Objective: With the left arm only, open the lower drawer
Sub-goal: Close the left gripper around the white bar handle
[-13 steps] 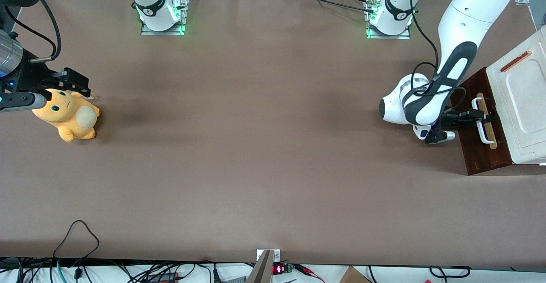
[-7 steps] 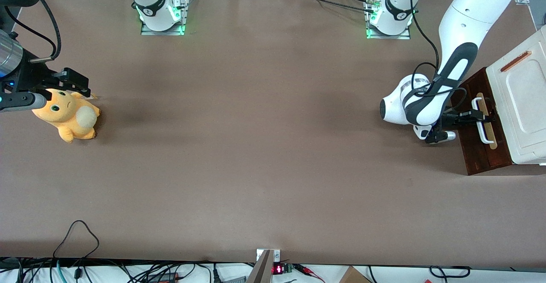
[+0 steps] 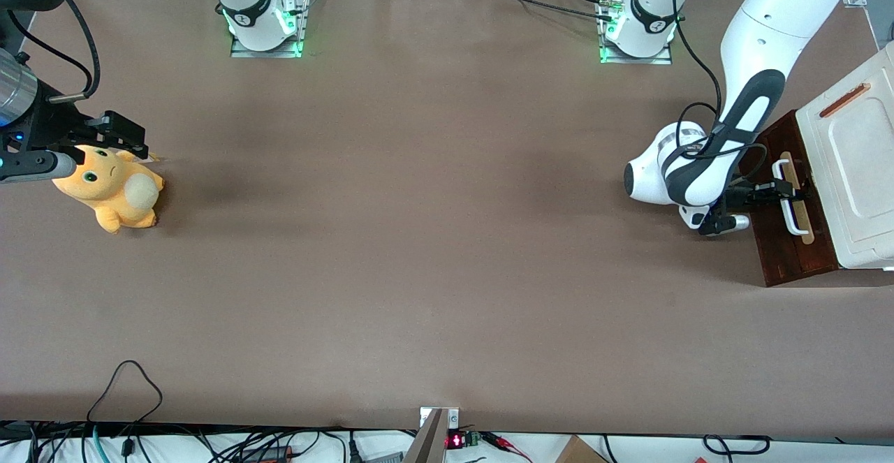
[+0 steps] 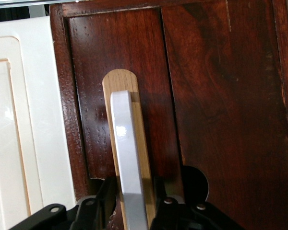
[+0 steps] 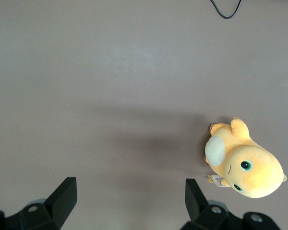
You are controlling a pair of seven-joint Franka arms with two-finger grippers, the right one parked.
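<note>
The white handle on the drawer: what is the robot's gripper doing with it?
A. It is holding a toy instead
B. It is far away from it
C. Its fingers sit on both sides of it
C: in the wrist view the gripper has one black finger on each side of the white handle of the lower drawer.

One lower drawer (image 3: 788, 201), one plush toy (image 3: 112, 187)

We see left arm (image 3: 747, 93) bent low over surface (image 3: 419, 239), tool (image 3: 786, 190) at white handle (image 3: 790, 197) of lower drawer (image 3: 789, 239), cabinet (image 3: 852, 163) above it. Orange plush (image 3: 112, 194) lies toward parked arm's end.
</note>
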